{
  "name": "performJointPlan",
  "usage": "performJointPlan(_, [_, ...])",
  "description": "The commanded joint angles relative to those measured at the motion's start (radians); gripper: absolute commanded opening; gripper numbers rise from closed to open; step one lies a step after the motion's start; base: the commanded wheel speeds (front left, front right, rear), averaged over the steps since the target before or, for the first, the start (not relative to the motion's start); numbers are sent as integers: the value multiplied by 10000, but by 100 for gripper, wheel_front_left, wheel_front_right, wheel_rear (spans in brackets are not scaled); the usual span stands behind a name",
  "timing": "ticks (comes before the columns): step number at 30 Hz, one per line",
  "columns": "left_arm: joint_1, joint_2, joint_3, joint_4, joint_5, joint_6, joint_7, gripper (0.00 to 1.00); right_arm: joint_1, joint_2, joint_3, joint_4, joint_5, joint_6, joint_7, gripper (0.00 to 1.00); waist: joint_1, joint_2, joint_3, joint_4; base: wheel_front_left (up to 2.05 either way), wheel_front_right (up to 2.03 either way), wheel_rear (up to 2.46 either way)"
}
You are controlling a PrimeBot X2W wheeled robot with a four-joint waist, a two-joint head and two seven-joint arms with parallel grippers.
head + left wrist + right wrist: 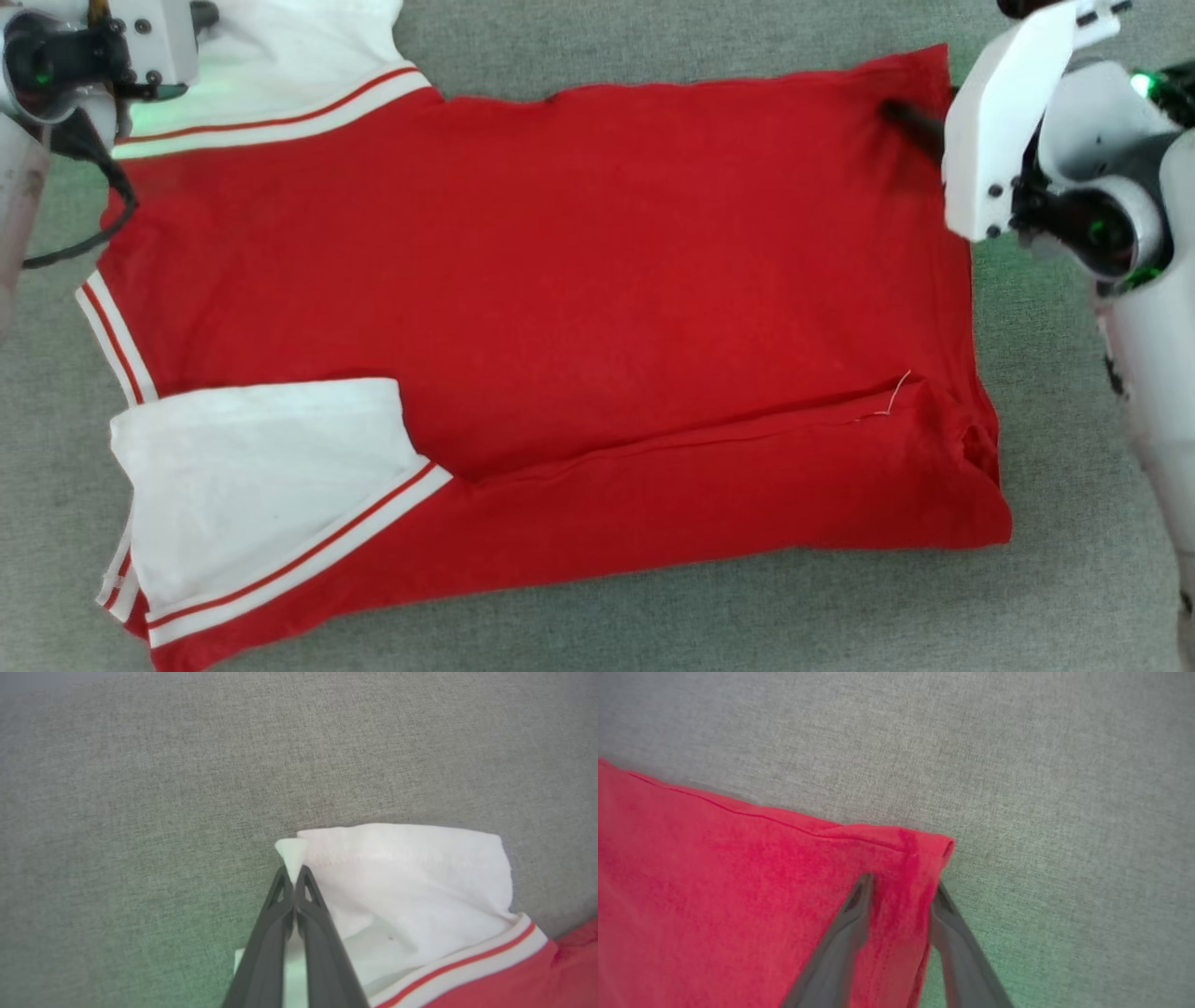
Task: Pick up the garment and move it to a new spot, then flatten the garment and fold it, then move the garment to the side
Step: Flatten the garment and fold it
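Left end effector (294, 878) pinches the white sleeve (402, 877) corner shut; right end effector (901, 889) straddles the red hem corner (924, 848), jaws half apart. Garment (560, 280) lies flat on grey surface (653, 42), long axis spanning both arms.

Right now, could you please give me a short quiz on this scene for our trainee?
1. True or false: the left gripper is shut on a corner of the white sleeve.
2. The right gripper straddles: A) a red corner of the shirt; B) the collar; C) a white sleeve.
3. Fill in: the shirt lies on a ___ fabric surface.
Key: 1 true; 2 A; 3 grey.
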Motion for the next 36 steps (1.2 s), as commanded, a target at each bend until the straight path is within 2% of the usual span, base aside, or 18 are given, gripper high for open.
performJointPlan(1, [-90,-44,-12,51,-10,-72,-70,0,-71,-37,80,220,135,-7,-15,0,0,0,4,6,0,0,0])
performJointPlan(8, [-253,-155,87,259,-24,-267,-683,0,-754,-364,486,883,550,-7,-488,0,0,0,-138,89,0,0,0])
performJointPlan(14, [-186,-165,221,248,-249,-442,-931,0,-734,-792,873,1068,974,-7,-1181,0,0,0,-465,278,0,0,0])
performJointPlan(25, [764,356,312,-817,-814,-560,-828,0,400,-2040,1768,213,1998,-7,-2085,0,0,0,-1310,773,0,0,0])
performJointPlan(31, [1840,892,277,-2166,-1011,-151,-630,0,1427,-2679,1905,-501,2468,-7,-2295,0,0,0,-1879,1063,0,0,0])
performJointPlan(36, [3078,1495,303,-3918,-1305,598,-516,0,2384,-3107,1740,-1081,2771,-7,-2258,0,0,0,-2333,1282,0,0,0])
